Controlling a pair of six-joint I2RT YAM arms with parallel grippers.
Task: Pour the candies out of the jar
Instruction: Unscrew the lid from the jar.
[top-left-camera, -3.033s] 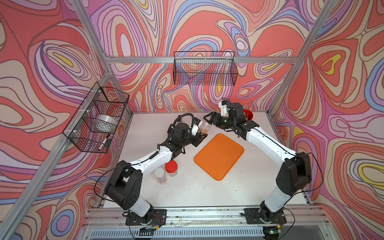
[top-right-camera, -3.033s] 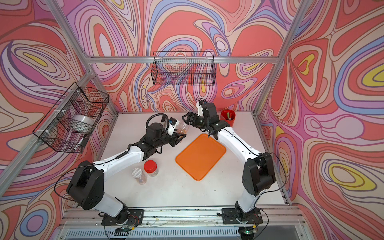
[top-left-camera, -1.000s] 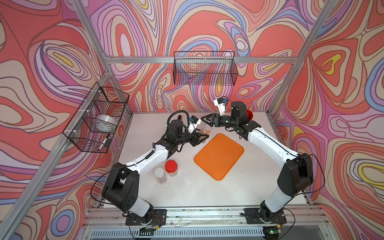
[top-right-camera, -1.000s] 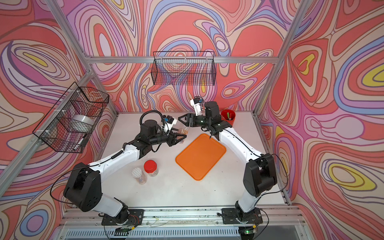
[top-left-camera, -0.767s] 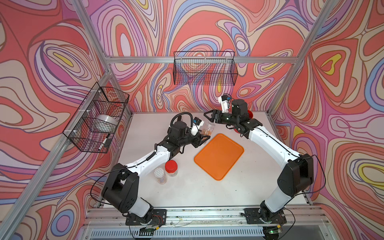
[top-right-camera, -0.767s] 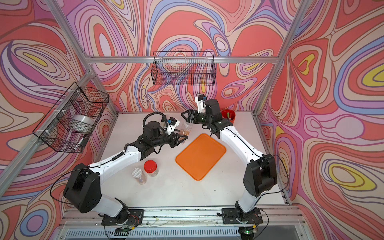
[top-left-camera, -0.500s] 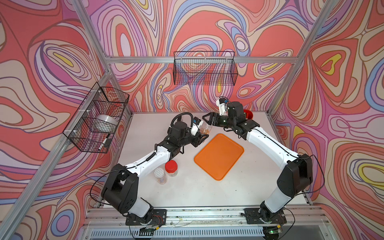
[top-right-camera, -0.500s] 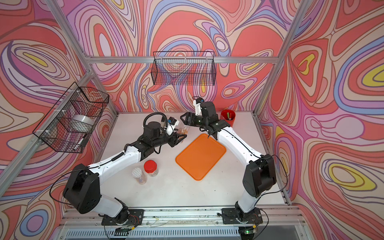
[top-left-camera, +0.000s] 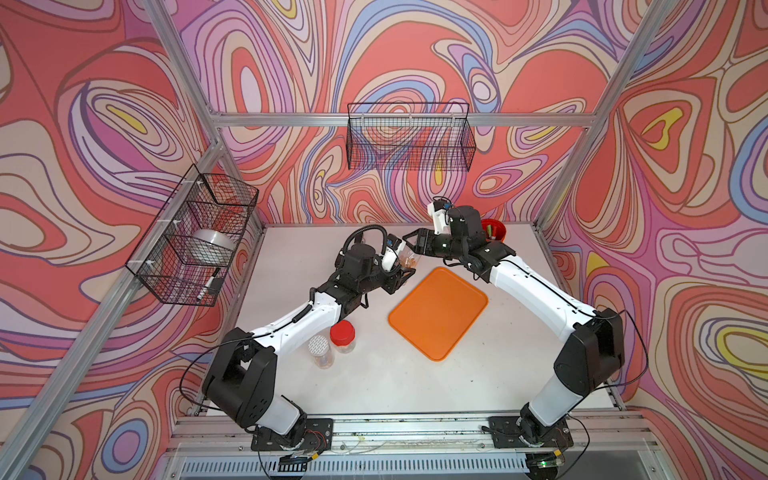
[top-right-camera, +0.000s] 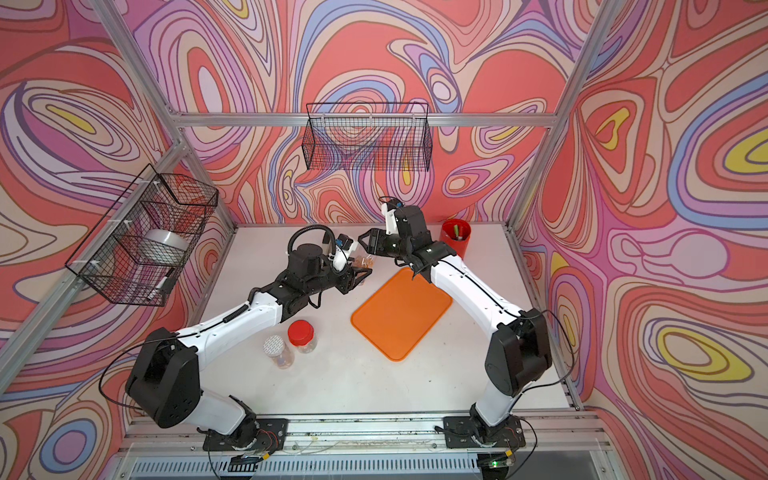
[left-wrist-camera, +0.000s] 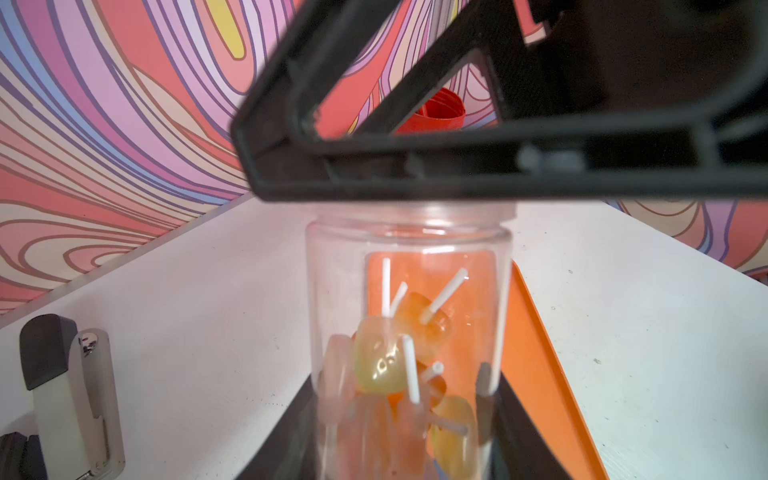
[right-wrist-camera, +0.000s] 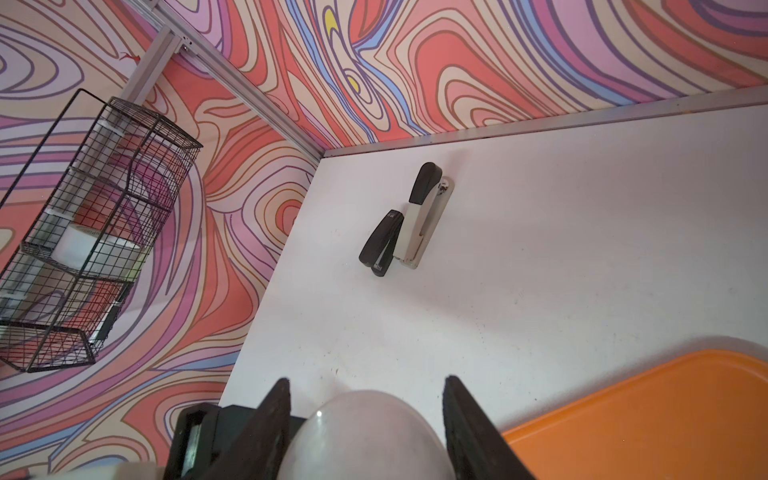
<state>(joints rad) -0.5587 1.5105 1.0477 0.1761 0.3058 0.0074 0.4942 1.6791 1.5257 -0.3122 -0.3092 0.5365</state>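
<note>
A clear jar (top-left-camera: 409, 258) (top-right-camera: 365, 259) is held off the table at the far corner of the orange tray (top-left-camera: 440, 316). My left gripper (top-left-camera: 404, 272) (left-wrist-camera: 405, 399) is shut on its lower body. The candies (left-wrist-camera: 382, 361), orange and yellow heads on white sticks, lie in the jar's bottom in the left wrist view. My right gripper (top-left-camera: 415, 246) (right-wrist-camera: 366, 380) reaches in from the right and is shut on the whitish lid (right-wrist-camera: 365, 436), one finger on each side. Its black fingers (left-wrist-camera: 374, 174) hide the top of the jar in the left wrist view.
Two more jars stand at the front left, one with a red lid (top-left-camera: 343, 334) and one with a white lid (top-left-camera: 320, 349). A red cup with pens (top-left-camera: 494, 230) stands at the back right. Two staplers (right-wrist-camera: 424, 216) lie behind the jar. Wire baskets (top-left-camera: 409, 141) hang on the walls.
My right gripper drew back from the jar with its jaws wider, then came back onto the top and closed on the lid. My left gripper kept hold of the jar, shifting only slightly.
</note>
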